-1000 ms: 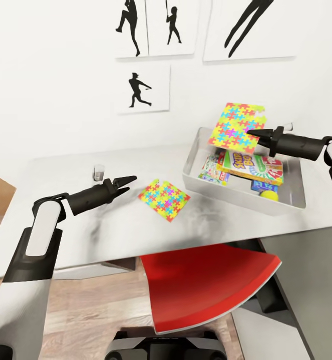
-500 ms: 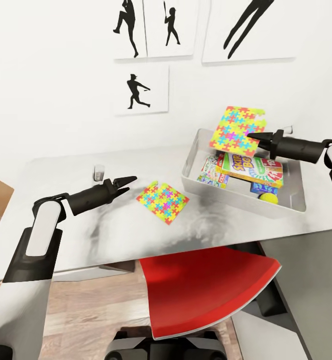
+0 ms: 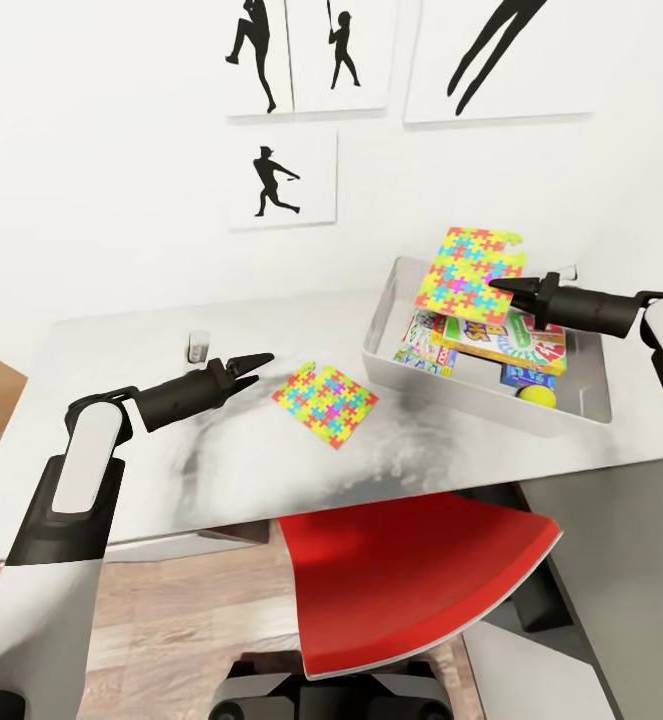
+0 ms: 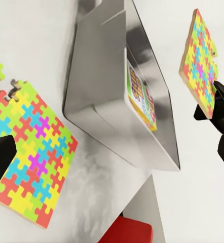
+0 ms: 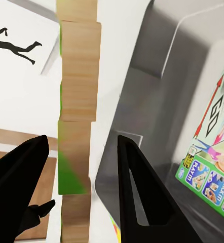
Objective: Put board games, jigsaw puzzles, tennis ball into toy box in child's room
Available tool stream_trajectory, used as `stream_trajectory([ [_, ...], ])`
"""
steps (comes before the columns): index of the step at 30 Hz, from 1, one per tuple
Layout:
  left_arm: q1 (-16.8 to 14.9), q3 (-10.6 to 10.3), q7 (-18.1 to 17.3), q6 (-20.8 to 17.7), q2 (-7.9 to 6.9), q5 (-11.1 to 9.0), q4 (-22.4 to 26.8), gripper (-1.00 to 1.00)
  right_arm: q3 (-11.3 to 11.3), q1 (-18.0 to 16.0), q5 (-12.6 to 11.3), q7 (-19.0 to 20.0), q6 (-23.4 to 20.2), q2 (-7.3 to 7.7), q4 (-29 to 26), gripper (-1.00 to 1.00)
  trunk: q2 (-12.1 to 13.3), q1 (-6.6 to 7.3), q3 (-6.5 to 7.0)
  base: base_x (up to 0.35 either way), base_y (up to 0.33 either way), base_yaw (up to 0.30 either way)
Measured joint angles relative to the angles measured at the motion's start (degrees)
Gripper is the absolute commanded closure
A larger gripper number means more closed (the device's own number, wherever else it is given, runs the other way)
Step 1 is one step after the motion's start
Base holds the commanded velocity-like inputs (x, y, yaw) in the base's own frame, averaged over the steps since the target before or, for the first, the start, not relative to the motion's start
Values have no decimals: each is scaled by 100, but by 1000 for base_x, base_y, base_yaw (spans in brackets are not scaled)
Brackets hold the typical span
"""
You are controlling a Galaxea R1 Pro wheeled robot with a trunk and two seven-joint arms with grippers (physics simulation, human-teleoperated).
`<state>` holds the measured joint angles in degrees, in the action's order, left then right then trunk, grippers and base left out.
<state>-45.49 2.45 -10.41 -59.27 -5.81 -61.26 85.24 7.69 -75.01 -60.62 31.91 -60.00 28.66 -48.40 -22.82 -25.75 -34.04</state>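
My right gripper [image 3: 498,289] is shut on a jigsaw puzzle [image 3: 469,268], holding it tilted on edge above the toy box [image 3: 383,322]; the right wrist view shows the puzzle's wooden edge [image 5: 79,101] between the fingers [image 5: 137,192]. In the toy box lie the Skip-Bo box [image 3: 506,338], the Monopoly box [image 3: 419,342], the small blue box [image 3: 527,376] and the tennis ball [image 3: 541,397]. The second jigsaw puzzle [image 3: 326,403] lies flat on the table [image 3: 171,450]. My left gripper [image 3: 256,361] hovers open just left of it, holding nothing. The left wrist view has that puzzle [image 4: 33,157], the toy box [image 4: 117,121] and the held puzzle [image 4: 200,61].
A red chair [image 3: 411,580] is pushed in under the table's front edge, right below me. A small white object [image 3: 199,347] stands on the table behind my left gripper. Silhouette posters [image 3: 279,178] hang on the white wall behind.
My right gripper has lowered the held puzzle a little toward the toy box. The left arm and the puzzle on the table have stayed put.
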Motion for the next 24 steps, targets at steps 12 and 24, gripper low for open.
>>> stream_trajectory([
  [12,-12,-19,-10,-2,1,-14,2,-100,10,-54,6,-4,0,0,31,100,0,0,-89,0,0,0],
  [24,-61,3,-40,-13,-4,-66,-10,-100,11,-106,6,-5,0,-3,38,100,0,0,-198,0,0,0],
])
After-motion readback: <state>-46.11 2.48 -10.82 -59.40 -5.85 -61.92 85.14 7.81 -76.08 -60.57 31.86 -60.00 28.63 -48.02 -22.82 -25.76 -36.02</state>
